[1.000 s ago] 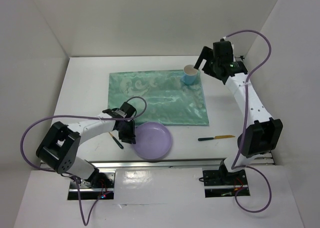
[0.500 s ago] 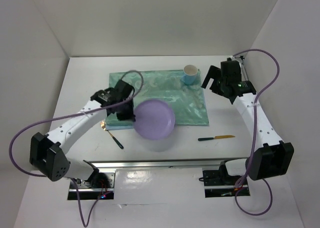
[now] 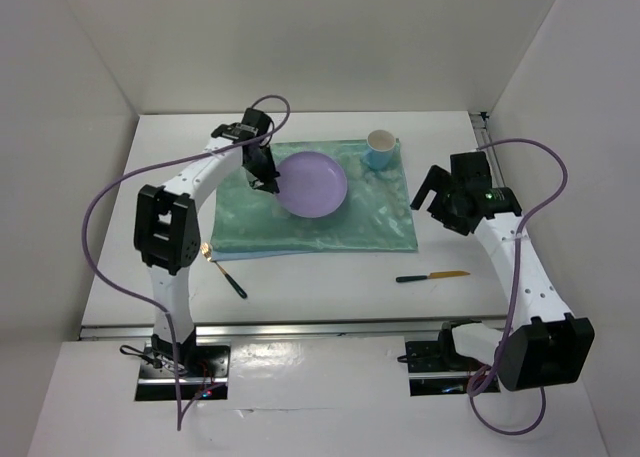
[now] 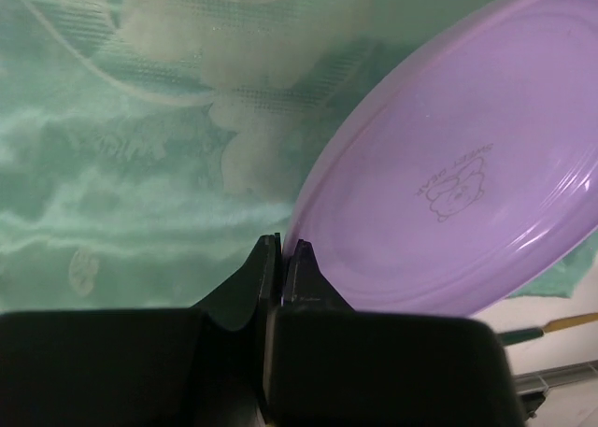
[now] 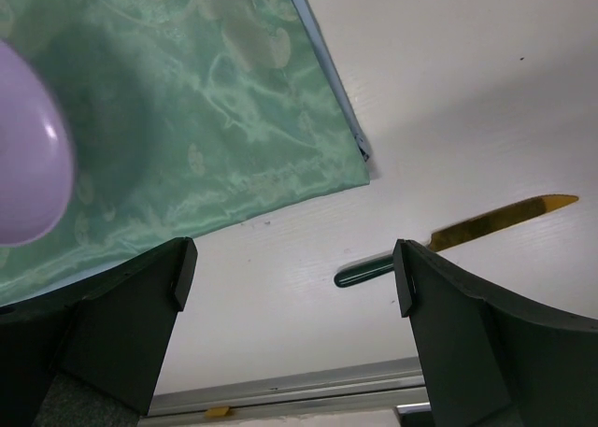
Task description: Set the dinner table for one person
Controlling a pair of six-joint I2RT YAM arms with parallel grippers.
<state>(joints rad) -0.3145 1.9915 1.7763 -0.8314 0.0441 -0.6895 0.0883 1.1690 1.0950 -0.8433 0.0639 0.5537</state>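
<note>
My left gripper [image 3: 270,184] is shut on the left rim of a purple plate [image 3: 314,183] and holds it over the green patterned cloth [image 3: 330,227] on the white dinner table [image 3: 330,292]. In the left wrist view the fingertips [image 4: 301,251] pinch the plate's edge [image 4: 467,184]; I cannot tell whether the plate rests on the cloth [image 4: 131,165]. My right gripper [image 3: 432,191] is open and empty, right of the cloth. In the right wrist view it [image 5: 291,268] hangs over bare table near a knife [image 5: 448,235].
A blue cup [image 3: 380,149] stands on the cloth's far right corner. The green-handled, gold-bladed knife [image 3: 432,276] lies on the table near the front right. A gold spoon with a dark handle [image 3: 226,275] lies front left. The metal rail [image 3: 320,326] runs along the near edge.
My left gripper carried the purple plate from the table's near edge up over the cloth. My right gripper drew back from the cup, toward the near right.
</note>
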